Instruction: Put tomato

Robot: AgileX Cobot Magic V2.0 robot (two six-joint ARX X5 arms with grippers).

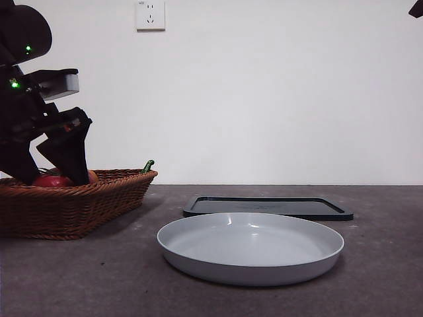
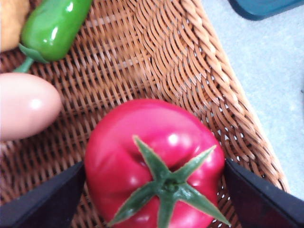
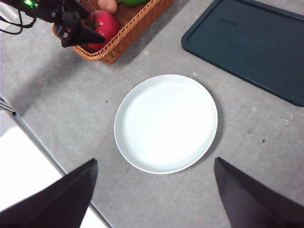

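Reaching stage: left tool [image 1: 53, 173] sits down in the basket, its jaws spread either side of the tomato; no lift yet, so most of the task is left.
Progress: tomato not carried anywhere; judged as just before the grasp closes. Destination is not named in the task; the plate looks the likely spot, but that is a guess.
Surface [image 1: 99, 277]: grey, matte, faintly speckled, bare near the camera in the front view.
Plate [image 1: 198, 261]: pale grey-white, round, shallow, smooth raised rim, nothing in it; lies nearest the camera, right of the basket.
Right tool [image 3: 154, 190]: waits high above the plate, jaws wide apart, holding nothing.
Basket [image 1: 106, 198]: brown woven wicker, low sloping walls, ribbed weave; stands at the left, apart from the plate.
Tomato [image 2: 154, 166]: glossy red, round and lobed, green star-shaped calyx facing up; lies on the basket floor close to one wicker wall.
Left tool jaws: black, wedge-shaped, one each side of the tomato and close against it; whether they press it I cannot tell.
Egg-shaped item [image 2: 26, 107]: smooth, pale pink-beige, near the tomato but apart from it.
Green pepper [image 2: 54, 26]: shiny, elongated, with a stem, farther back in the basket.
Orange-yellow thing [image 2: 12, 19]: only a corner shows, rough skin.
Tray [image 1: 264, 206]: dark, flat, rectangular, rounded corners, low lip; behind the plate.
Wall [image 1: 277, 92]: plain white, one socket [image 1: 150, 14] high up.
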